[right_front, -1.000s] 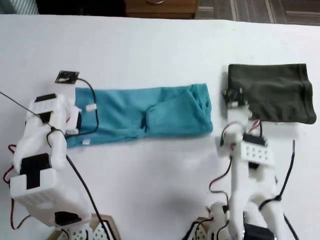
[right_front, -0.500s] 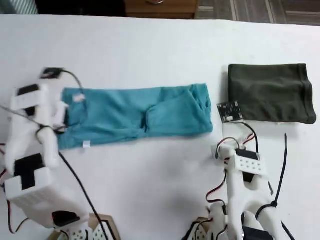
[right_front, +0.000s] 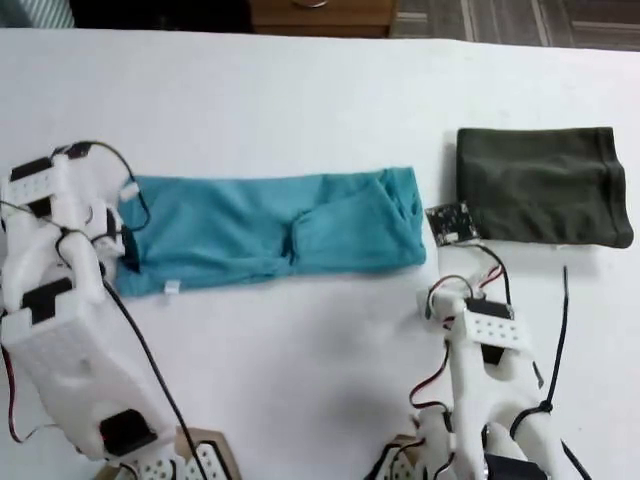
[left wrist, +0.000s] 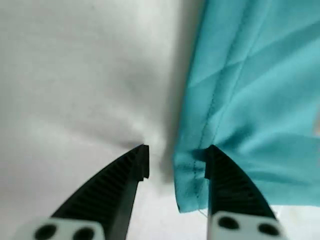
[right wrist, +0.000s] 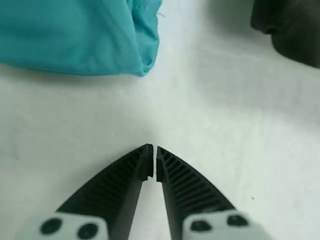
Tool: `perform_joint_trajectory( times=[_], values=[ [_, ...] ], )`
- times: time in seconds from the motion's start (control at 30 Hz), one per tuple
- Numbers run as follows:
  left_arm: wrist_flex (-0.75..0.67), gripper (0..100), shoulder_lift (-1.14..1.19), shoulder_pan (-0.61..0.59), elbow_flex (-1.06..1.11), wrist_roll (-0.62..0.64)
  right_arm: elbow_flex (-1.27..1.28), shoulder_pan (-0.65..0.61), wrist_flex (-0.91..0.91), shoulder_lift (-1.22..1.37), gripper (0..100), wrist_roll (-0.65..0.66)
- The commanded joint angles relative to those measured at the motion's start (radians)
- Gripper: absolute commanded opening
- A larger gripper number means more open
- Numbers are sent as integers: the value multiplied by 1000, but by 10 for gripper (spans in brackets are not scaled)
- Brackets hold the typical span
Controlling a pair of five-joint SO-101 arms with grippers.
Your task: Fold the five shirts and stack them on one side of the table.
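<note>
Lying limp beside the folded dark shirt [right_front: 540, 185], the teal shirt [right_front: 270, 232] is best pinched at its far hem, straddled by the open, empty left gripper [left wrist: 176, 156]; the right gripper [right wrist: 154, 152] is closed, empty.

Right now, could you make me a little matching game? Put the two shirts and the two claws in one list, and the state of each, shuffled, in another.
Things
1. teal shirt
2. dark shirt
3. left claw
4. right claw

States
A. shut, over bare table
B. folded into a rectangle
C. open, at a shirt's edge
D. laid out in a long strip

Pairs: 1-D, 2-B, 3-C, 4-A
</note>
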Motion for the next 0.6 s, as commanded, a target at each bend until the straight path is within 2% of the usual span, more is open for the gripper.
perform_joint_trajectory(
  times=[0.0, 0.13, 0.37, 0.57],
  values=[
    [43, 203, 35, 35, -113, 15, -3, -15, -16, -35, 21, -6],
    [110, 203, 103, 34, -226, 15, -3, -15, -16, -35, 21, -6],
    [353, 200, 124, 31, -516, 12, -3, -15, -16, -35, 21, -6],
    [364, 203, 133, 46, -599, 15, -3, -15, -16, -35, 21, -6]
  ],
)
